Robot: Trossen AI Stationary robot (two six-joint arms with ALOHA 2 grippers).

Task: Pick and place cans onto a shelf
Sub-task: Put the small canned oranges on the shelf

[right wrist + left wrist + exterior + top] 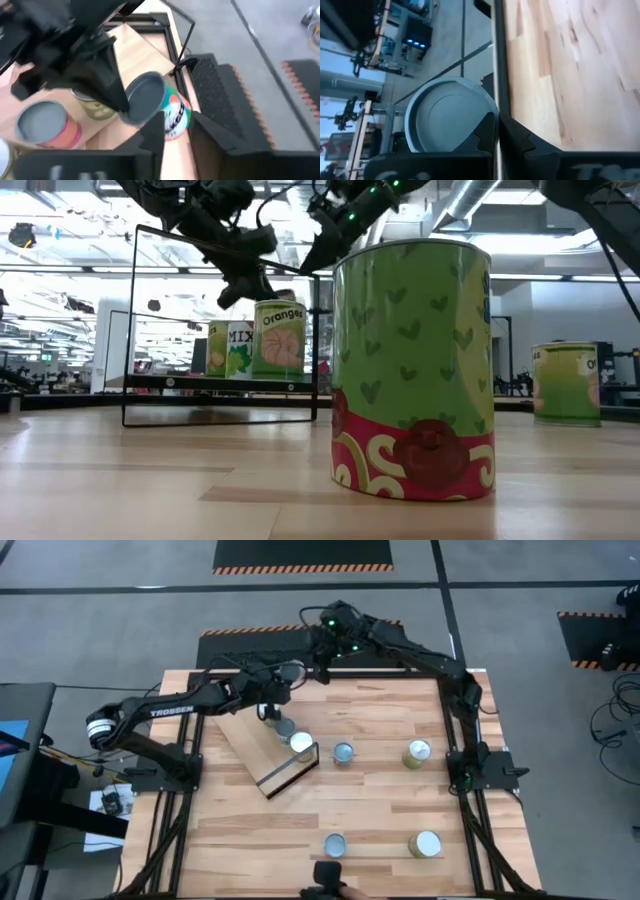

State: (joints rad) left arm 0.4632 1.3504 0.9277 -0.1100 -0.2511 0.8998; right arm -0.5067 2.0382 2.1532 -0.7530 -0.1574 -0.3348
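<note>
The left end effector (270, 712) hangs over the shelf (252, 746); it is clenched. The right end effector (322, 648) is closing on a can (150, 102) near the worktop's (380, 810) far edge. Other cans (344, 752) stand about the worktop.

Work surface is a slatted light-wood table (380, 810) on a black metal frame. Surrounding floor (120, 630) is grey, divided by dark lines, with black mats edged in orange-and-black hazard striping: one (303, 554) beyond the table's far side, another (598, 638) off to the right. Cables (612, 720) lie loose on the floor at right. The low view shows a large open hall behind, with exposed ceiling ducting (470, 200) and bright overhead lighting (60, 230).
</note>
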